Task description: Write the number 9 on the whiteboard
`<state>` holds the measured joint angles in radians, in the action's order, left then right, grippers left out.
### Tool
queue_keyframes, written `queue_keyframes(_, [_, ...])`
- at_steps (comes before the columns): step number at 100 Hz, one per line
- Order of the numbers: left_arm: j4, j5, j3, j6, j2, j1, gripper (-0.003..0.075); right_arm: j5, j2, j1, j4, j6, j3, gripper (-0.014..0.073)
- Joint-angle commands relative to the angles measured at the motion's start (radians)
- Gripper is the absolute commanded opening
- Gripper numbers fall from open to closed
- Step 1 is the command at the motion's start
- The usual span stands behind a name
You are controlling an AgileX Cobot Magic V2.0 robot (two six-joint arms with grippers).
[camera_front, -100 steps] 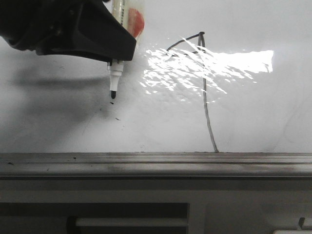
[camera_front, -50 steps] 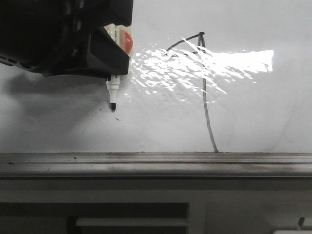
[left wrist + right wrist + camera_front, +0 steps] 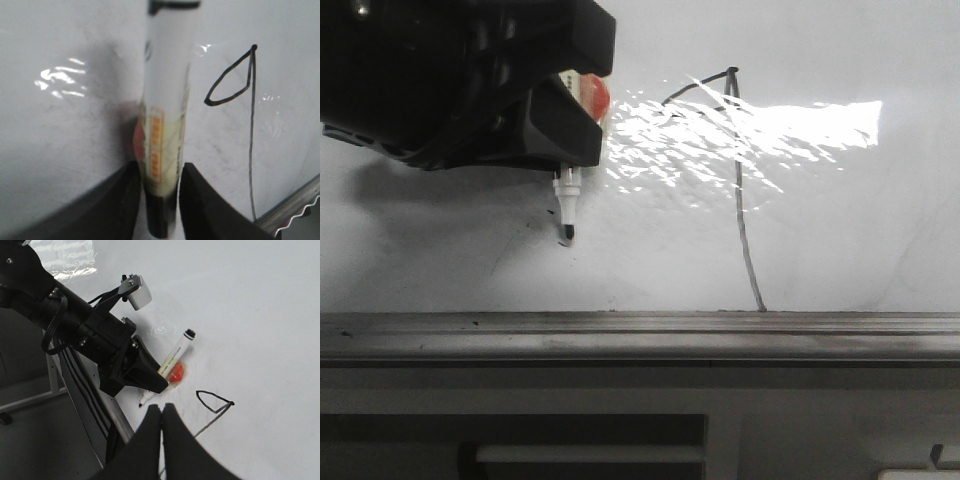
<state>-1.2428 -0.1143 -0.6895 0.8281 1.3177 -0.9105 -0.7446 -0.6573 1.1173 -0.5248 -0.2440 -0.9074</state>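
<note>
The number 9 (image 3: 740,190) is already on the whiteboard (image 3: 840,240). It is a thin black line. It has a long stroke that goes up and down, and a small pointy loop at the top, on the left of the stroke. In the front view the bright glare hides part of the loop, so it looks open there. In the left wrist view the loop (image 3: 230,80) looks almost closed. The bottom of the long stroke reaches down to the grey ledge (image 3: 640,335) along the board's lower edge. I think the writing is mostly done. What may be left is moving the pen away.

The left gripper (image 3: 555,120) is squeezed tight on a marker (image 3: 565,205). The marker is long and thin. In the front view it stands almost straight up and down, with its black tip pointing down toward the ledge. The tip is to the left of the 9, well apart from it. I cannot tell if the tip is touching the board or just close to it. There are tiny black specks near the tip.

The right gripper (image 3: 161,412) is pressed closed and holds nothing. It is held back from the board, away from the 9 and apart from the marker.
</note>
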Motion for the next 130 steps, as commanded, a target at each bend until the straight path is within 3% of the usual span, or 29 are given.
queue_keyframes(1, [-0.027, -0.105, -0.011, -0.002, 0.015, 0.013, 0.0334, 0.060, 0.000, -0.005, -0.038, -0.007, -0.031, -0.0060])
queue_keyframes(30, [-0.042, -0.107, -0.011, -0.002, 0.005, 0.013, 0.0447, 0.060, 0.000, -0.005, -0.038, -0.011, -0.031, -0.0060])
queue_keyframes(46, [-0.043, -0.032, -0.011, -0.002, -0.094, 0.013, 0.0515, 0.039, 0.002, -0.005, -0.043, -0.011, -0.031, -0.0060])
queue_keyframes(55, [-0.040, -0.034, 0.004, -0.002, -0.185, 0.001, 0.0463, 0.025, 0.031, -0.005, -0.080, -0.041, -0.001, -0.0060])
queue_keyframes(67, [0.024, -0.031, 0.048, 0.000, -0.322, -0.023, 0.0338, 0.023, 0.122, -0.005, -0.181, -0.127, 0.098, -0.0060])
queue_keyframes(86, [0.050, -0.016, 0.159, 0.002, -0.534, -0.032, -0.0017, -0.009, 0.325, -0.005, -0.360, -0.316, 0.317, -0.0060])
queue_keyframes(105, [0.054, -0.003, 0.249, 0.005, -0.672, -0.032, -0.0020, -0.004, 0.487, -0.005, -0.349, -0.323, 0.444, -0.0060])
queue_keyframes(130, [0.054, 0.000, 0.310, 0.005, -0.696, -0.032, -0.0020, -0.065, 0.536, -0.005, -0.349, -0.323, 0.460, -0.0061])
